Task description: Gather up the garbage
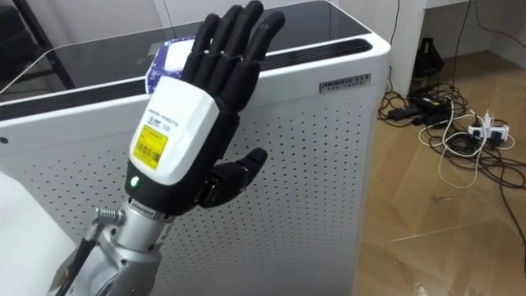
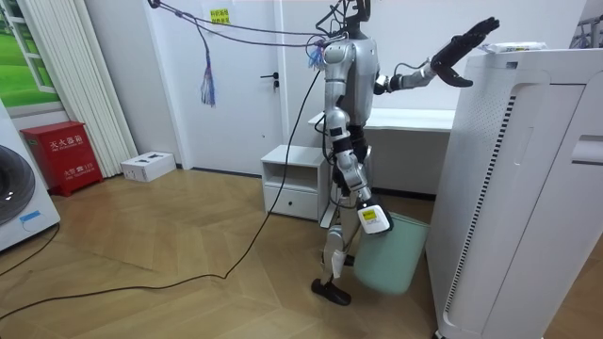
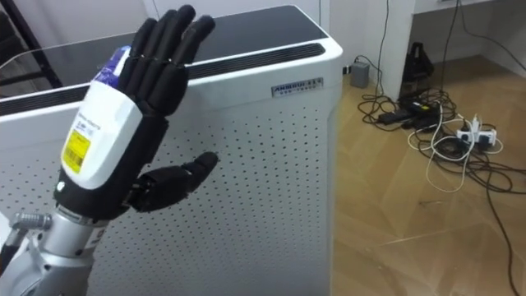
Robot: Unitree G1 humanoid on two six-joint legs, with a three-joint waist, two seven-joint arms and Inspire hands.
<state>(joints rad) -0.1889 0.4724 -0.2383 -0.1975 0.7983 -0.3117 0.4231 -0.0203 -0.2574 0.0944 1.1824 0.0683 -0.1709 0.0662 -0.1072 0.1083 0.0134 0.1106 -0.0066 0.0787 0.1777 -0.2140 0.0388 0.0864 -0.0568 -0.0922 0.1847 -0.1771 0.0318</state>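
A crumpled blue and white wrapper (image 1: 168, 59) lies on the dark top of a tall white perforated appliance (image 1: 312, 156). My left hand (image 1: 185, 123) is raised in front of it, open, back towards me, its straight fingers reaching over the top edge and hiding part of the wrapper. No contact with the wrapper can be made out. In the room view I stand facing the appliance (image 2: 528, 188), left hand (image 2: 466, 42) stretched out to its top. My right hand (image 2: 375, 218) hangs low at the rim of a pale green bin (image 2: 391, 256), which is tilted beside my legs.
Tangled cables and a power strip (image 1: 460, 123) lie on the wooden floor right of the appliance. Behind me stand a low white cabinet (image 2: 297, 184) and a white desk (image 2: 415, 121). A red box (image 2: 61, 155) sits far left.
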